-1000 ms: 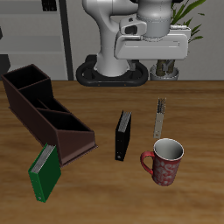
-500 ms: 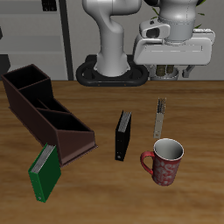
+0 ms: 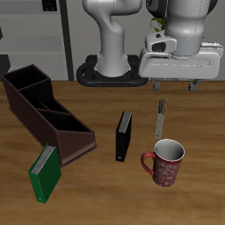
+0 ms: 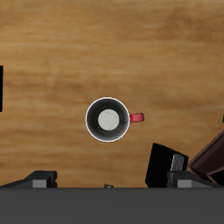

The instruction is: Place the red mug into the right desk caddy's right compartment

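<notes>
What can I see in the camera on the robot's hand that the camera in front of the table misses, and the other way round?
Only the wrist view looks straight down into the red mug, showing its white inside and round bottom.

Only the exterior view shows the robot arm high above the table, the whole right desk caddy with its dividers, the green book standing at its end, and the mug's speckled side.

Both show the mug standing upright on the wooden table, apart from the caddy, and a black book standing beside it.
</notes>
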Robot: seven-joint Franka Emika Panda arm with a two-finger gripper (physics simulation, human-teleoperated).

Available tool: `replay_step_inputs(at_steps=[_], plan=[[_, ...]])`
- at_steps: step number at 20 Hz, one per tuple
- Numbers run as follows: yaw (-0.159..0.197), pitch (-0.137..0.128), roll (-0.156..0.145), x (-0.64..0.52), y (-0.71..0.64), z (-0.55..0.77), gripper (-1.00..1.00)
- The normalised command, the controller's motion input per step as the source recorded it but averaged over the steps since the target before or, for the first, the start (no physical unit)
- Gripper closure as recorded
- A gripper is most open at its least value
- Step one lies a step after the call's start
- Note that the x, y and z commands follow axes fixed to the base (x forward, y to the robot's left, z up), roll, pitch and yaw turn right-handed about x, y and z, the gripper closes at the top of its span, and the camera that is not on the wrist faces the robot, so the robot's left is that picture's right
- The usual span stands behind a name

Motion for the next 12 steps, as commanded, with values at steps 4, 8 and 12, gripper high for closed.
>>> replay_step_inputs(at_steps=[4,8,12], plan=[[0.01,-0.006,0.019,0.02,0.05,-0.1,-1.0],[0.03,-0.009,0.042,-0.02,0.06,0.14,-1.0],[-0.01,0.002,-0.004,0.03,-0.03,0.12,-1.0]])
